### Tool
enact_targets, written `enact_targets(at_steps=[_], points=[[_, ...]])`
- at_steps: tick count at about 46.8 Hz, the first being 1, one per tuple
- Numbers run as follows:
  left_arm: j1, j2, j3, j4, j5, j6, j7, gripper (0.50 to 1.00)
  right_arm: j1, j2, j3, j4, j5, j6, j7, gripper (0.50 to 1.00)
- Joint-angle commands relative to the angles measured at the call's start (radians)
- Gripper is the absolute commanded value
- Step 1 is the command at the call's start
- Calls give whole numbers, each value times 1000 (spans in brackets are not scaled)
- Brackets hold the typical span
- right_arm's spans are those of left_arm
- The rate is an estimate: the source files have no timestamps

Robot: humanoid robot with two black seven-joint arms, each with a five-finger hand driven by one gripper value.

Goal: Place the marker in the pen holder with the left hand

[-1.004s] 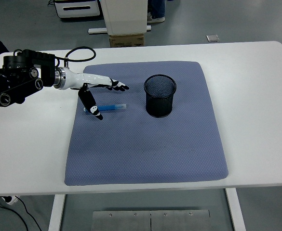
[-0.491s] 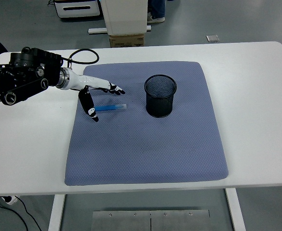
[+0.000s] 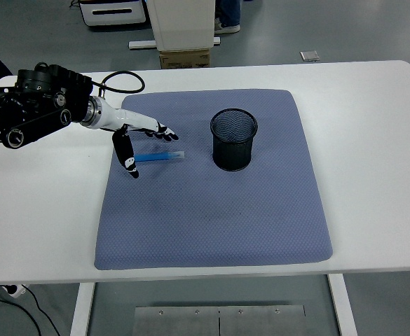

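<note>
The left hand (image 3: 136,136) reaches in over the left part of the blue-grey mat (image 3: 212,178) on the white desk (image 3: 373,140), its fingers (image 3: 164,131) spread wide and holding nothing, thumb pointing down toward the mat. The blue marker (image 3: 160,157) lies flat on the mat just below the fingers, its left end beside the thumb. The black mesh pen holder (image 3: 233,138) stands upright to its right, apart from it.

1. No lettering, number or brand mark can be read anywhere in the head view.
2. The brown cardboard box (image 3: 184,58) on the floor beyond the white table (image 3: 373,112) bears a dark marking, too small to read.
</note>
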State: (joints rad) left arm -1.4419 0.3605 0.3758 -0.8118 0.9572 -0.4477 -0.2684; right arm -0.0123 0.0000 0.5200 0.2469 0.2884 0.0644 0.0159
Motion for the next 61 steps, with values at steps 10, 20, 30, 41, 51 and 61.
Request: enact_targets(at_steps=[10, 20, 30, 41, 51, 61], points=[[6, -5, 18, 0, 0, 0, 0, 1000, 0, 0, 0, 0, 0, 0, -1, 1000], [9, -6, 34, 0, 0, 0, 0, 915, 0, 0, 0, 0, 0, 0, 1, 1000], [9, -8, 34, 0, 0, 0, 0, 848, 0, 0, 0, 0, 0, 0, 1, 1000], [9, -21, 35, 3, 18, 1, 0, 827, 0, 0, 0, 0, -1, 0, -1, 1000], [9, -34, 34, 3, 81, 3, 0, 730, 0, 0, 0, 0, 0, 0, -1, 1000], [11, -34, 34, 3, 81, 7, 0, 719, 2, 0, 0, 0, 0, 0, -1, 1000]])
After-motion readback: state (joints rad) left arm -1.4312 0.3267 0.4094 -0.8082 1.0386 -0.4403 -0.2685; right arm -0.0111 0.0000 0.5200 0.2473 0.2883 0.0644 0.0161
